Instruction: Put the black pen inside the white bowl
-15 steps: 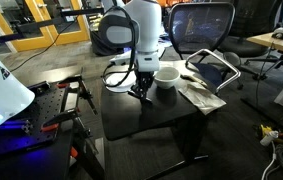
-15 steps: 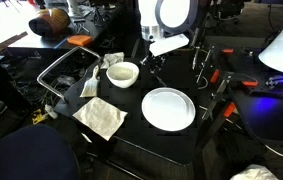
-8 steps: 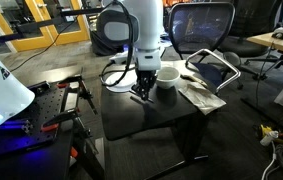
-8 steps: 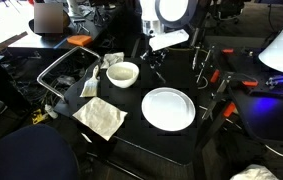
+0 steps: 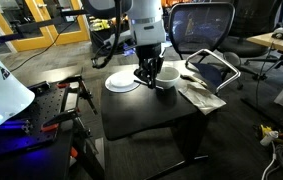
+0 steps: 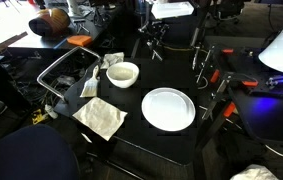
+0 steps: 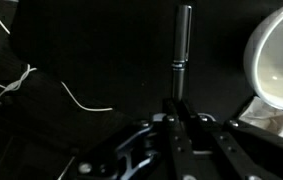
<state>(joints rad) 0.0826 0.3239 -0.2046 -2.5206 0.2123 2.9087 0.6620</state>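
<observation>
The black pen (image 7: 181, 45) is held in my gripper (image 7: 177, 112), which is shut on its lower end; the pen sticks out straight ahead over the dark table. The white bowl (image 7: 281, 60) lies to the right of the pen in the wrist view, apart from it. In both exterior views the gripper (image 5: 147, 72) (image 6: 153, 36) hangs above the table close beside the bowl (image 5: 167, 76) (image 6: 123, 73). The pen is seen as a thin rod there.
A flat white plate (image 6: 168, 108) (image 5: 121, 83) lies on the black table. A crumpled cloth (image 6: 101, 117) (image 5: 199, 95) lies beside the bowl. Red-handled clamps (image 6: 221, 80) stand at the table edge. An office chair (image 5: 203, 30) stands behind the table.
The gripper has lifted up from the table with the pen and shifted toward the bowl. The plate now shows uncovered beside the arm.
</observation>
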